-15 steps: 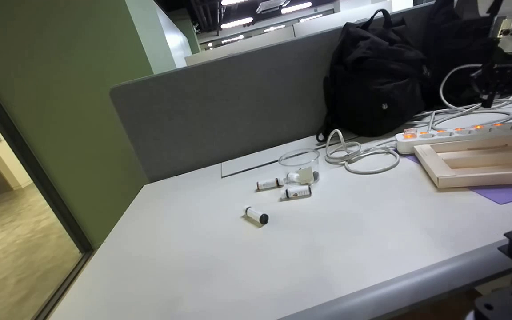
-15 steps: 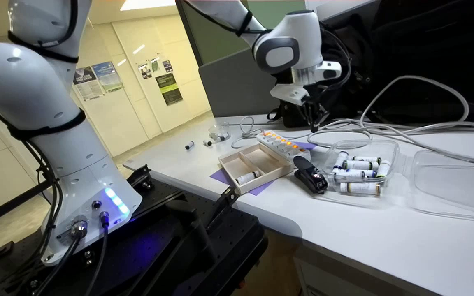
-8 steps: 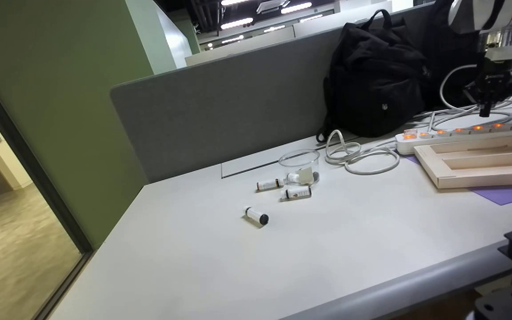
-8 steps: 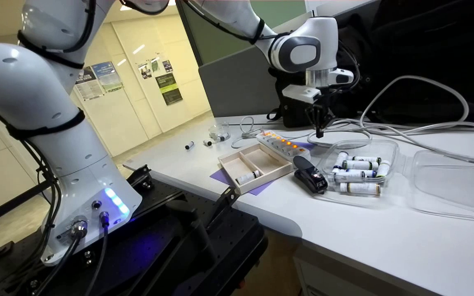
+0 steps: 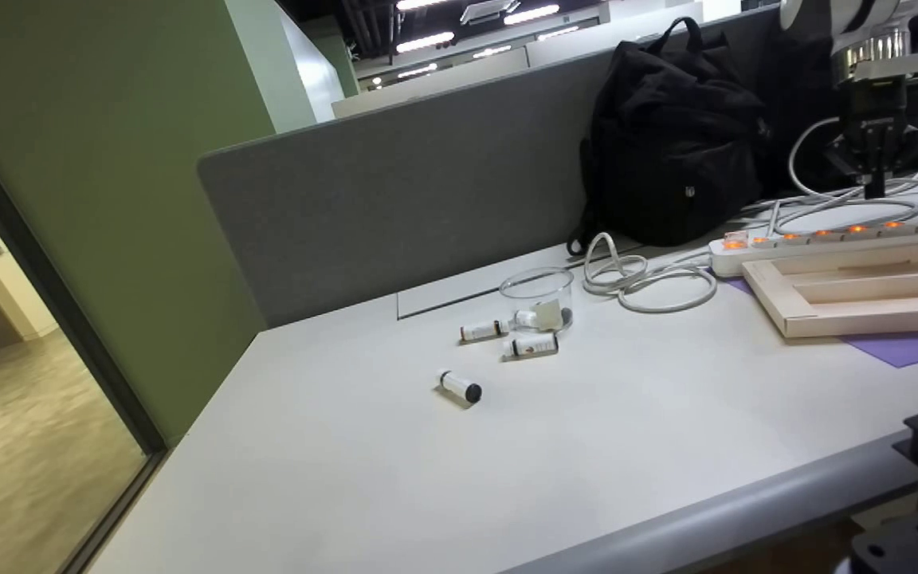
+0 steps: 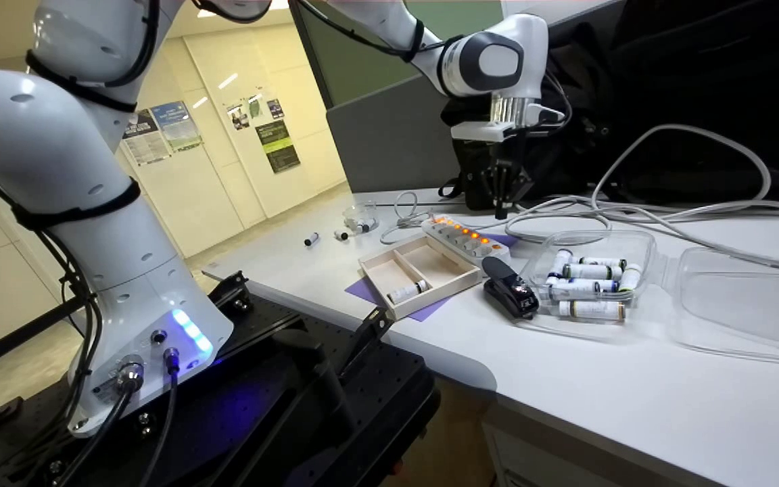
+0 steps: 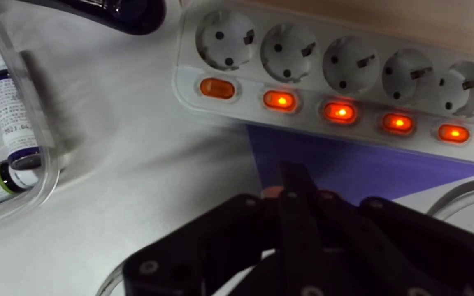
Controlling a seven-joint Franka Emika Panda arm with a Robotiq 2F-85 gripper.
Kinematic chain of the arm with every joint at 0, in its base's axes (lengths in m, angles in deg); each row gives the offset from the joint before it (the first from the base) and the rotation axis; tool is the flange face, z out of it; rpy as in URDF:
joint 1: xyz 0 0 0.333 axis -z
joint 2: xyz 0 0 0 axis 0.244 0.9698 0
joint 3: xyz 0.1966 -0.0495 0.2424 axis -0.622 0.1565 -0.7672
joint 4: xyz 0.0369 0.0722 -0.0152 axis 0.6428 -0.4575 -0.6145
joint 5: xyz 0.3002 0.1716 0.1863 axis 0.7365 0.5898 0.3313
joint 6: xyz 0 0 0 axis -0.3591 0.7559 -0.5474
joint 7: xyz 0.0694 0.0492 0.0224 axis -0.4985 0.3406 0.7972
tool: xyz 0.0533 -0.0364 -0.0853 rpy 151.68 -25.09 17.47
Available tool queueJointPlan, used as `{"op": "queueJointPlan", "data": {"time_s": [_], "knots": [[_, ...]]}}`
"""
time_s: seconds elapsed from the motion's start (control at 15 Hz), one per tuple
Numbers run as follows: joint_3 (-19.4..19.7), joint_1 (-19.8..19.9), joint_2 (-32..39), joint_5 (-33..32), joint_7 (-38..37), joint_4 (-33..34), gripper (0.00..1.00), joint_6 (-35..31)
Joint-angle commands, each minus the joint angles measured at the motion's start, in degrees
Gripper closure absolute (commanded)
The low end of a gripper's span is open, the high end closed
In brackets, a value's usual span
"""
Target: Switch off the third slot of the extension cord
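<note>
Lying lower than gripper (image 6: 502,211), near but apart: extension cord (image 7: 327,93).

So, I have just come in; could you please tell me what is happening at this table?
A robot arm is there to switch off part of a white extension cord. Its gripper is shut and hangs above the table, close to the extension cord, seemingly touching nothing. In the wrist view, the end switch is dark; the other visible switches, including the third from that end, glow, so the job seems not yet done.
</note>
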Motion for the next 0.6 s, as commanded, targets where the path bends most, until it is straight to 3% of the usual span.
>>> {"op": "queueJointPlan", "data": {"time_s": [0.0, 0.53], "knots": [[1.16, -1.27, -2.92, -3.34, -1.92, -5.28, 1.00, -4.08], [1.05, -2.19, -4.88, -6.32, -1.43, -12.41, 1.00, -8.92]]}}
